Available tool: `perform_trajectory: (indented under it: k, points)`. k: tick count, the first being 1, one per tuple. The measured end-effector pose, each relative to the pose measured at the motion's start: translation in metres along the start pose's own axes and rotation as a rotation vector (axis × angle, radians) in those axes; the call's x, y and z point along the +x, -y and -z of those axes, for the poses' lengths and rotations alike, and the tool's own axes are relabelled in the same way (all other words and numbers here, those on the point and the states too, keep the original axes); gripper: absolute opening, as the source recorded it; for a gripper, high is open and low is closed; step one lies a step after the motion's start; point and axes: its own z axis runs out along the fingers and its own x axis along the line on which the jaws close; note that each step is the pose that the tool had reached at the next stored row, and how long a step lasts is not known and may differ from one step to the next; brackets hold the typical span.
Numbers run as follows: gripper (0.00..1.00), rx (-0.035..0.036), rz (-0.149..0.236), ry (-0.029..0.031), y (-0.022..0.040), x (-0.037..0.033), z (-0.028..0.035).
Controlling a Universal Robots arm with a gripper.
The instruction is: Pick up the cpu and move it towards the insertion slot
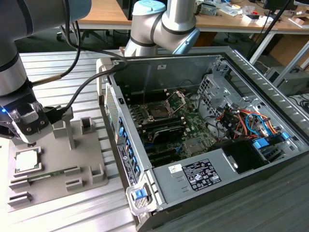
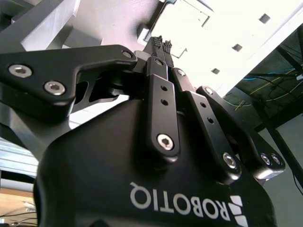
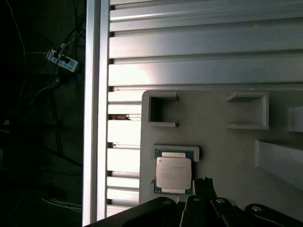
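Judging by its build, we take the cpu [image 3: 173,172] to be light, stiff and flat, but delicate. Its metal top looks slick, and its underside and thin rim would not forgive scraping or squeezing at a corner. We think the best hold is on two opposite edges, level and with gentle pressure, since the low walls of its nest leave little of its sides free. It appears as a small square chip with a silvery-white lid and a narrow green border. It lies flat in a shallow pocket of the grey fixture plate [image 1: 87,164] at the exterior view's left, just beside a long green memory stick [image 1: 48,175]. The gripper [image 2: 163,43] hangs just over the chip and close to one edge, apart from it, with its fingertips [image 3: 204,183] pressed together on nothing. The insertion slot [image 1: 158,112] sits well apart inside the open computer case [image 1: 251,72], its dark socket bare and its silver retention plate [image 1: 177,99] hinged up.
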Motion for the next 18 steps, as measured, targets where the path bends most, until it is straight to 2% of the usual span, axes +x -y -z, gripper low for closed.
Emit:
perform_trajectory:
  k: [18]
  points:
    - [0.11,0.0,0.0,0.0,0.0,0.0041,-0.0018]
